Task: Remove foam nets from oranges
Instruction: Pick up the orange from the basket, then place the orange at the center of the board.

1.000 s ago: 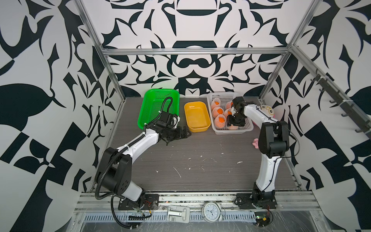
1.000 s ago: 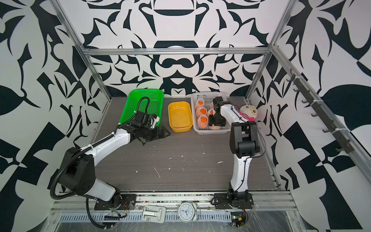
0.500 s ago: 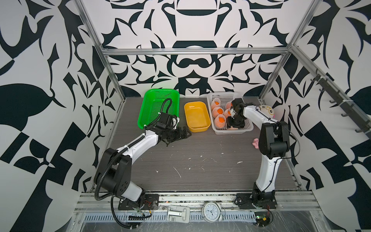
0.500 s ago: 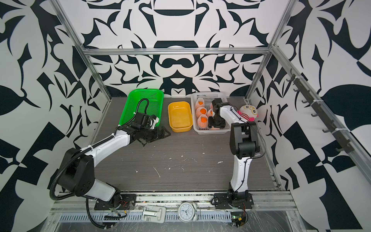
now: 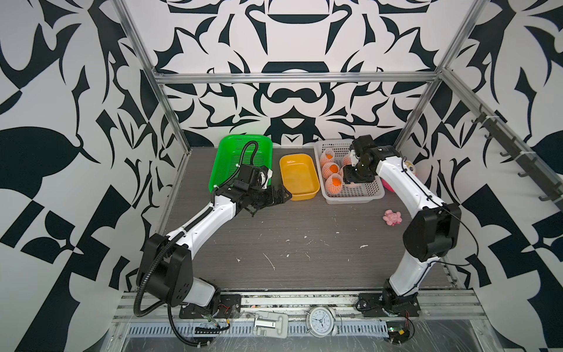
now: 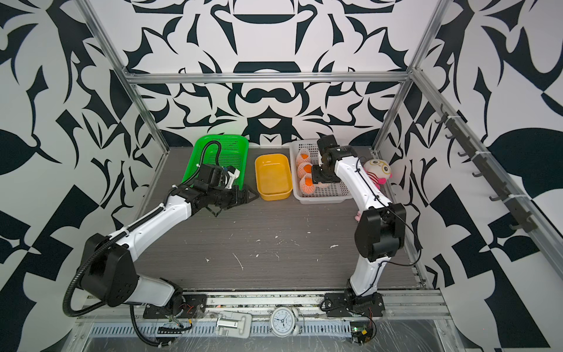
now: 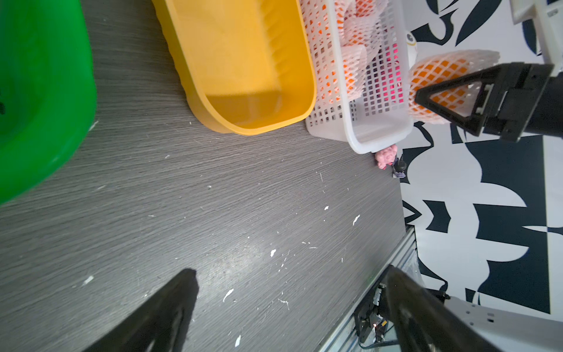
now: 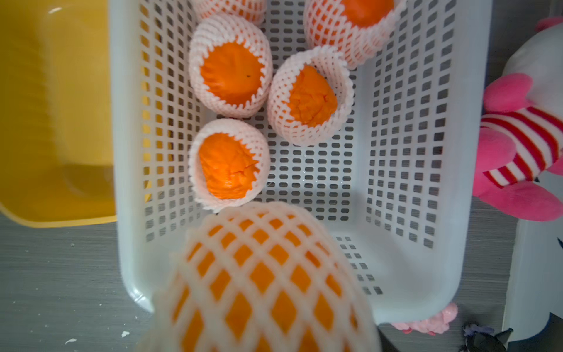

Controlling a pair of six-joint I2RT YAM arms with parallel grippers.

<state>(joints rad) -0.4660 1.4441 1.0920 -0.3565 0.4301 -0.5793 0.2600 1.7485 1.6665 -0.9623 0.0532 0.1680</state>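
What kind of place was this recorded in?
Most likely a lab cell for recording robot manipulation. An aluminium frame and black-and-white patterned walls enclose the table, the left arm and right arm are bolted to a rail at its front, and the right end effector holds a netted orange above a white basket.

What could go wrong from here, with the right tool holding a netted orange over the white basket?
1. The right tool grips the netted orange only through soft foam, above the white basket. The fruit could slip and drop onto the other oranges.
2. The left tool is open beside the yellow tub, well apart from the fruit. Reaching across might clip the tub's or basket's rim.
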